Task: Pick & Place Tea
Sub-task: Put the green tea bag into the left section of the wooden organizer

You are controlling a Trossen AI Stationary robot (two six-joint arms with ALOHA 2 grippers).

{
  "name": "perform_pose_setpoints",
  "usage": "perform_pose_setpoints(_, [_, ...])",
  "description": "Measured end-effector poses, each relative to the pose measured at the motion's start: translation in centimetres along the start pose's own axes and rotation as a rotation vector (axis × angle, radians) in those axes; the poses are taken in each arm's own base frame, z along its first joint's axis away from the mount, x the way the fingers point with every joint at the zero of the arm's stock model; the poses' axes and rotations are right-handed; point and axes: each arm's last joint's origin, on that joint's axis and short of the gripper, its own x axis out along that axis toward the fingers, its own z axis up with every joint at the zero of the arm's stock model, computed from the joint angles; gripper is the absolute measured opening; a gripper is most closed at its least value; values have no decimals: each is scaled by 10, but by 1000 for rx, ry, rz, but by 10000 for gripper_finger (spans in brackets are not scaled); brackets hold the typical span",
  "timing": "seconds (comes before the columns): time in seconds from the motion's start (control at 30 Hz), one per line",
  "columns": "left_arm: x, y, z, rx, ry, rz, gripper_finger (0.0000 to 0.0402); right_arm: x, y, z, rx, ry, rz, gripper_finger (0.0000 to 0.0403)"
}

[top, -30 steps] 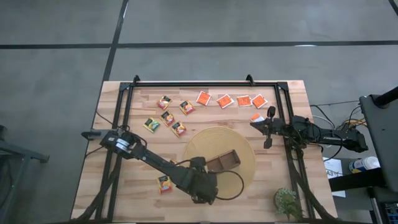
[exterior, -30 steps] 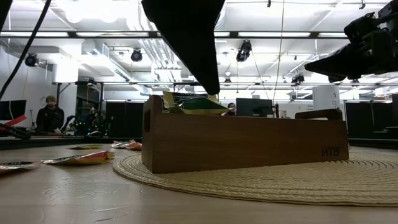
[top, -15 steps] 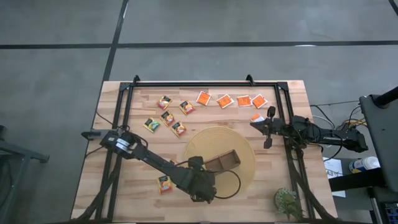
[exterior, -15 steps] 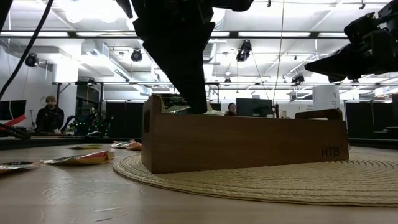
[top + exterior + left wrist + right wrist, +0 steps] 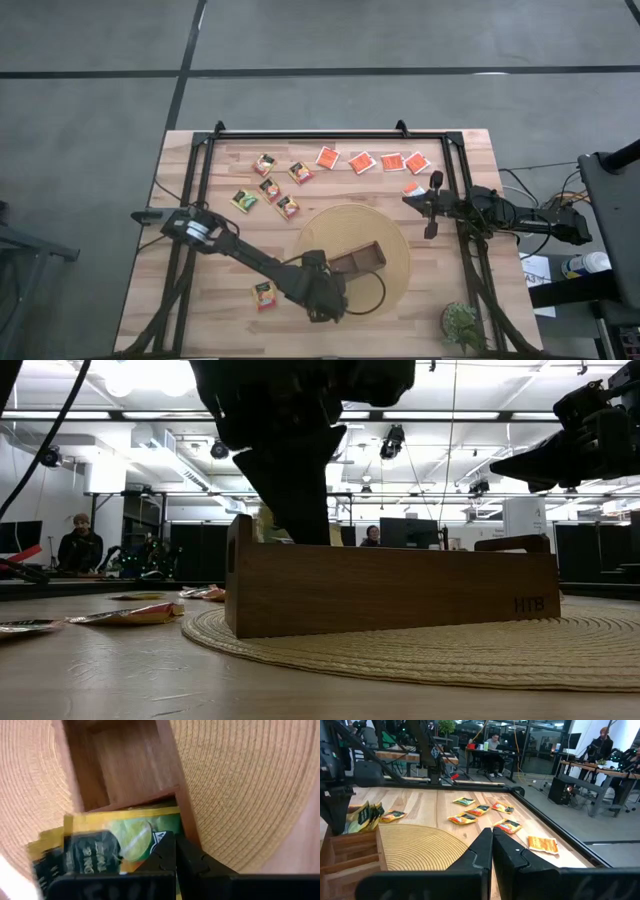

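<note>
Pressing down on green-and-yellow sachet inside tray end compartment

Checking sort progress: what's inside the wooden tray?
Green-and-yellow tea sachets fill the wooden tray's end compartment, pressed down by the shut left gripper. Next compartment looks empty; so does the third.

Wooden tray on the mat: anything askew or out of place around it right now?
One sachet lies alone near the table's front edge, away from the rest. The tray sits slanted on the round mat. The left gripper presses down on a green-and-yellow sachet at the tray's end compartment.
</note>
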Motion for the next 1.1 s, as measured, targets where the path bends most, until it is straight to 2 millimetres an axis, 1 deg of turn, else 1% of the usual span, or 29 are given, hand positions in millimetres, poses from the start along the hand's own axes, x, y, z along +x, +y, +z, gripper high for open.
perform_pose_setpoints(0.17, [5,2,-2,-18,10,-13,0,0,0,0,0,0,0,9])
perform_pose_setpoints(0.53, [4,2,-1,-71,35,-77,0,0,0,0,0,0,0,8])
perform_pose_setpoints(0.67, [1,2,-1,-83,22,-82,0,0,0,0,0,0,0,8])
perform_pose_setpoints(0.8, [-9,5,0,-95,-9,-64,0,0,0,0,0,0,0,9])
perform_pose_setpoints(1.03, [-45,11,4,-115,-97,-81,0,0,0,0,0,-1,0,8])
perform_pose_setpoints(1.1, [-47,10,3,-117,-103,-78,0,0,0,0,0,0,0,9])
